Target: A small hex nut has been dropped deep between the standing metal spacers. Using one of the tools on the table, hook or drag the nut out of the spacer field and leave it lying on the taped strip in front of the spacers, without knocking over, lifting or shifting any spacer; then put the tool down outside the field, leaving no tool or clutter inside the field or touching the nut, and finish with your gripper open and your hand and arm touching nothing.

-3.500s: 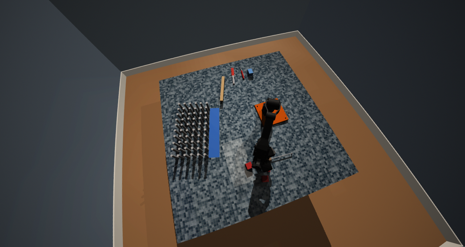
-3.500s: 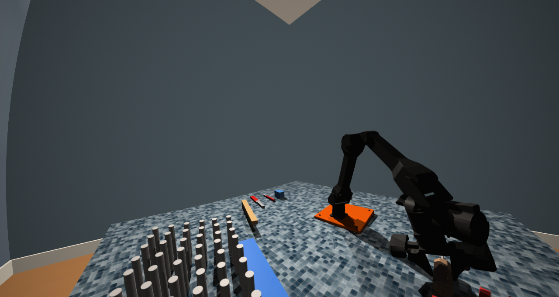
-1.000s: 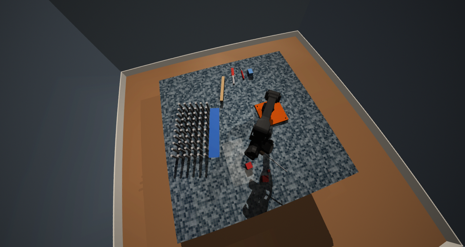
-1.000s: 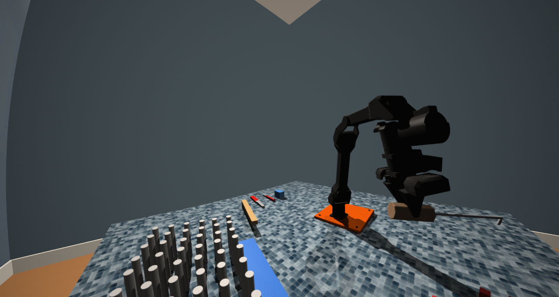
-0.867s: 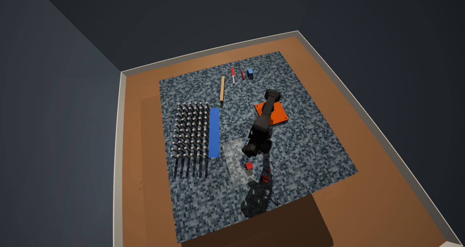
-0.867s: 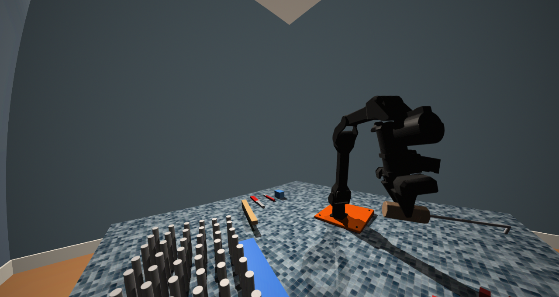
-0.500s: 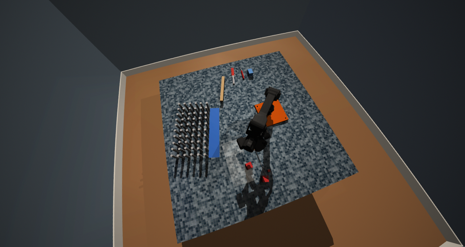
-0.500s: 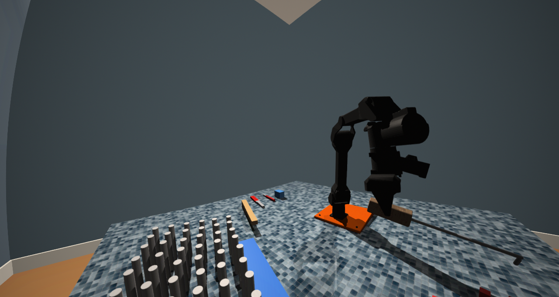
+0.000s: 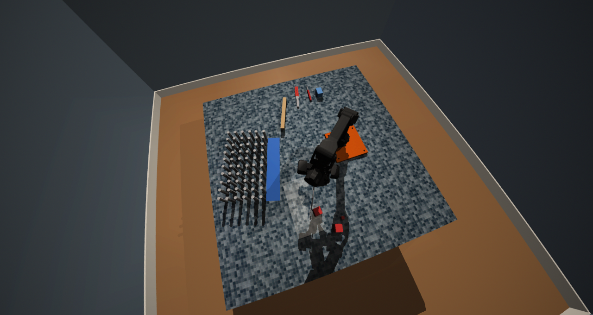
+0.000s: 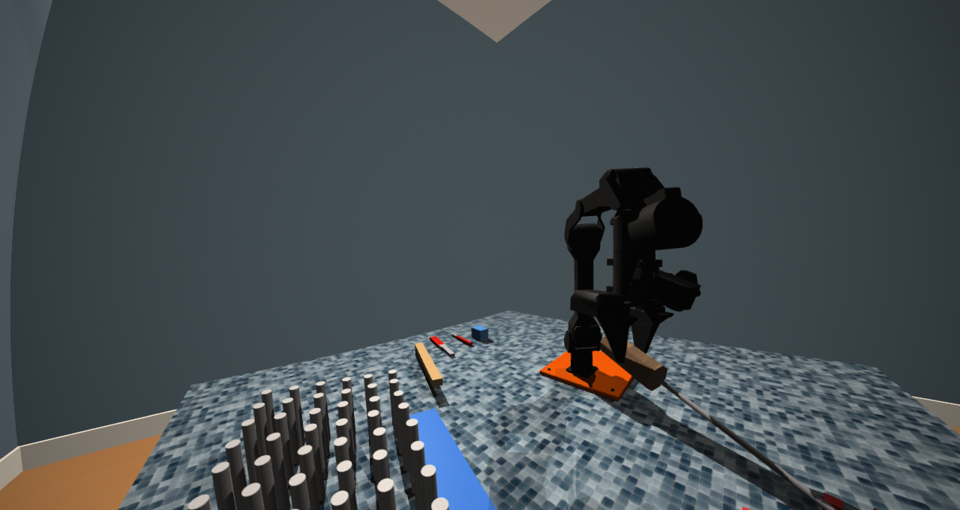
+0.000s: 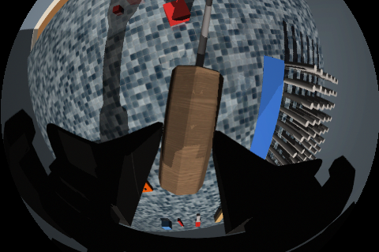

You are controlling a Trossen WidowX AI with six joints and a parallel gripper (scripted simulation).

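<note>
My gripper [image 10: 633, 355] [image 11: 188, 132] is shut on the wooden handle [image 10: 647, 367] [image 11: 191, 106] of a tool, held above the table. The tool's thin metal rod [image 9: 312, 201] [image 10: 724, 433] [image 11: 205, 27] points away from the arm, towards the red cubes; its far tip is not clear. The standing metal spacers [image 9: 246, 164] [image 10: 298, 493] [image 11: 316, 106] form a dense field at the left in the top view, apart from gripper and tool. The blue taped strip [image 9: 273, 160] [image 10: 449, 466] [image 11: 269, 106] lies along the field's near side. I cannot see the nut.
Red cubes [image 9: 338, 227] [image 11: 177, 12] lie near the rod. A wooden bar [image 9: 283, 113] [image 10: 428, 364], a red-handled tool [image 9: 296, 94] [image 10: 441, 346], a thin red tool [image 9: 309, 94] [image 10: 463, 340] and a blue cube [image 9: 319, 92] [image 10: 479, 333] lie farther back. The arm stands on an orange plate [image 9: 356, 145].
</note>
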